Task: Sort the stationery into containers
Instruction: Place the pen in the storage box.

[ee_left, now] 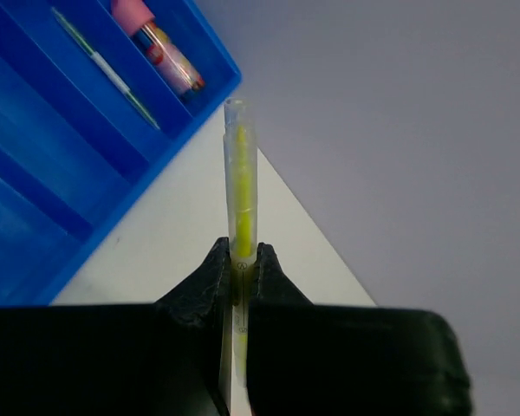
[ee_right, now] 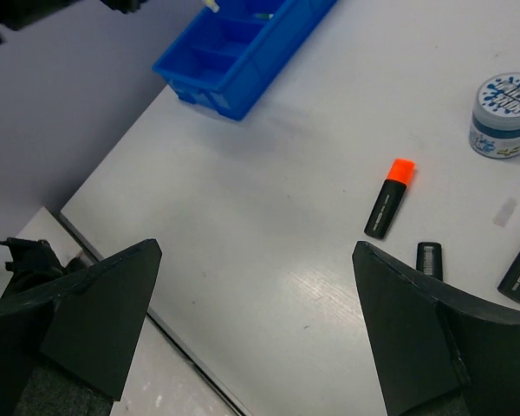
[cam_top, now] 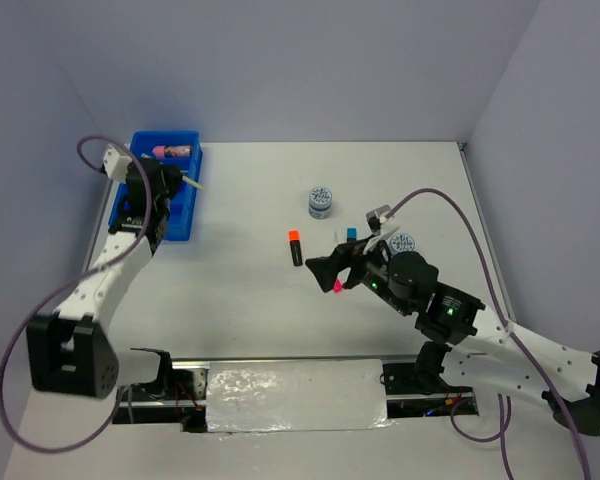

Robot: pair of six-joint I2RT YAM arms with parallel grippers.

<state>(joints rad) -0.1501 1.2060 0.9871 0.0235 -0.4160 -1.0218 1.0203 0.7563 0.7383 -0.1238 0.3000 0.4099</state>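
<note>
Clamped together, the left jaws pinch a thin clear pen (ee_left: 241, 191) with a yellow-green core. They grip it low on the barrel, so most of it sticks out past the tips. From above, those jaws hang over the blue tray (cam_top: 180, 225) at the far left corner of the table (cam_top: 240, 320), and the pen's free end pokes out across the tray's right-hand rim. Looking along the left wrist, that end sits just beside the tray's corner, over bare table rather than over a compartment.

Inside the tray, a pink cylinder (ee_left: 156, 39) lies in the compartment nearest the rim, and a second thin pen (ee_left: 108, 74) lies in the one next to it. The compartments beyond those look bare as far as I can see.

The right jaws stand wide apart with nothing between them, well above the middle of the table. Just ahead of them an orange-capped marker (ee_right: 388, 199) lies flat, apart from everything else. A blue-capped marker (cam_top: 351, 234) sits to its right. A pink-capped marker (cam_top: 337, 285) shows only its cap from above, the rest being hidden under the right arm. One patterned-top disc (ee_right: 505, 113) stands well beyond the orange marker, towards the back of the table. The other disc (cam_top: 403, 242) is partly hidden behind the right arm. All five pieces are well apart from the tray.
</note>
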